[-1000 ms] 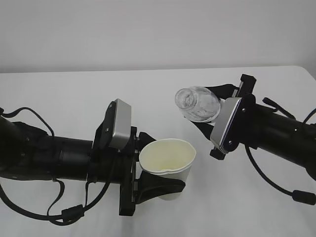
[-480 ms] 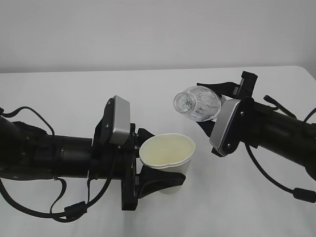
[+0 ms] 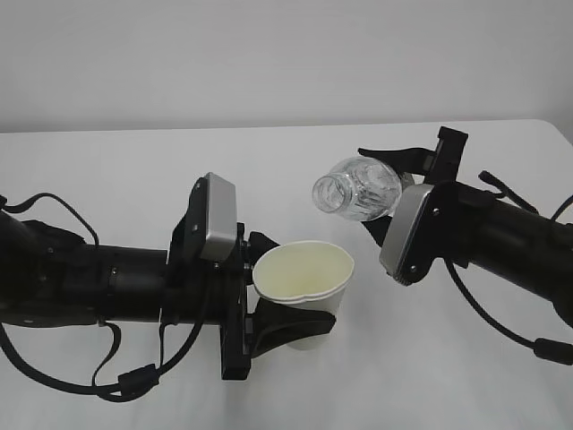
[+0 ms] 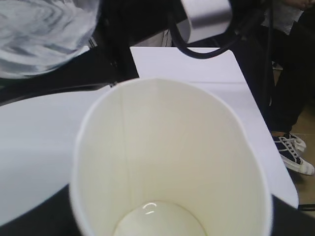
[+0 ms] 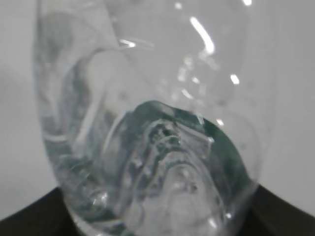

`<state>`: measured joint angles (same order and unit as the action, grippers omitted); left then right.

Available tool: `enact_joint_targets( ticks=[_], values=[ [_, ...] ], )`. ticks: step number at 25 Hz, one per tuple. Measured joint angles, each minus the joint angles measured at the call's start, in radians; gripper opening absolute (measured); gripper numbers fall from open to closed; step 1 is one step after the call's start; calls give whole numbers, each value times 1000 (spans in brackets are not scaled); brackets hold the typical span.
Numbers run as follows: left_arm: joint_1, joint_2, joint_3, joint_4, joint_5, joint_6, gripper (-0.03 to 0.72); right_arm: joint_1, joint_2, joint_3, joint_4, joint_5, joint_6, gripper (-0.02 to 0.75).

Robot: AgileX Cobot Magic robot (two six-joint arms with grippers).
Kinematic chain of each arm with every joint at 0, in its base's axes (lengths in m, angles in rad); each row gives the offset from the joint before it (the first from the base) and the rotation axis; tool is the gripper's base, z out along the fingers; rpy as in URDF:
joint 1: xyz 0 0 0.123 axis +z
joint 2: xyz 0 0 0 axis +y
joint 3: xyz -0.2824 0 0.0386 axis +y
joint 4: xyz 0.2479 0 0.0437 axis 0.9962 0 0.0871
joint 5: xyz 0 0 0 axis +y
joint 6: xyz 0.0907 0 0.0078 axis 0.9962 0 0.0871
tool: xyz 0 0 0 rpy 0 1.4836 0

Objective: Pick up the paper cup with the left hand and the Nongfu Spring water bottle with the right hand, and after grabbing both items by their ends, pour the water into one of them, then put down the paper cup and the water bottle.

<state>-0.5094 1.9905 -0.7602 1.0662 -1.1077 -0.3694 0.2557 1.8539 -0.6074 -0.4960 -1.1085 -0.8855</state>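
White paper cup (image 3: 303, 288), gripped upright in the left claw (image 3: 288, 313), sits below-left of the bottle's mouth. Right claw (image 3: 394, 202) grips the bottle (image 3: 358, 188), tilted neck-first toward it

Bright, even, nearly shadowless light; white glints on the bottle (image 5: 147, 128), which is blurred close to the right wrist camera.

A: What's on the left side?

B: The left gripper (image 3: 288, 315) is clamped around a paper cup (image 3: 303, 288), upright, mouth open to the top, above the white table (image 3: 134, 179).

A: And the bottle?

B: The water bottle (image 3: 358, 188) sits at about one o'clock from the cup, held in the right gripper (image 3: 387, 195), lying nearly level with its uncapped neck pointing toward nine o'clock, above the cup and apart from its rim.
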Motion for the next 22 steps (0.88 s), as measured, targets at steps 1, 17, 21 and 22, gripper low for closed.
enact_joint_targets(
  ticks=[1, 17, 21, 22],
  values=[
    [0, 0, 0, 0, 3, 0, 450, 0, 0, 0, 2, 0, -6, 469],
    [0, 0, 0, -6, 13, 1, 449, 0, 0, 0, 36, -2, -135, 470],
    [0, 0, 0, -20, 0, 1, 449, 0, 0, 0, 38, -2, -151, 470],
    [0, 0, 0, -22, 0, 1, 449, 0, 0, 0, 38, -2, -156, 470]
  ],
)
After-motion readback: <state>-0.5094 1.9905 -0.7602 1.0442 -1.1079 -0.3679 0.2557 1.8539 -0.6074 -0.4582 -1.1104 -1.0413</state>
